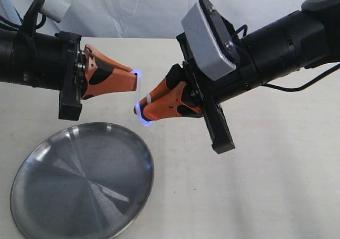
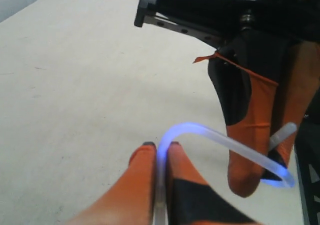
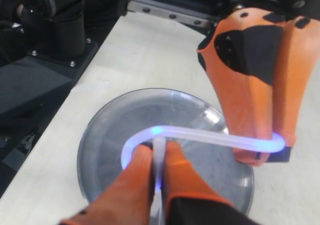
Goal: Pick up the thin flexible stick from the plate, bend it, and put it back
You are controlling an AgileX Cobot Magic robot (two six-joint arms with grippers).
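Stick (image 1: 139, 88): thin translucent rod, held off the bench (image 1: 265, 196) between the two grippers. It is bent into a curve and glows blue-violet at both bends; the wrist views show the arc (image 2: 225, 140) (image 3: 200, 133) running from one pair of fingertips to the other.

Left gripper (image 1: 133, 77): orange and black fingers closed on one end of the stick, which is pinched between the tips (image 2: 160, 147).

Right gripper (image 1: 142, 107): closed on the other end, the stick clamped between its tips (image 3: 159, 150), with a short whitish end sticking out past the fingers. Its tips are just beside those of the left gripper, facing them.

Plate (image 1: 79, 180): round shiny steel dish lying on the bench below both grippers, touching neither. Nothing lies in it (image 3: 115, 115).
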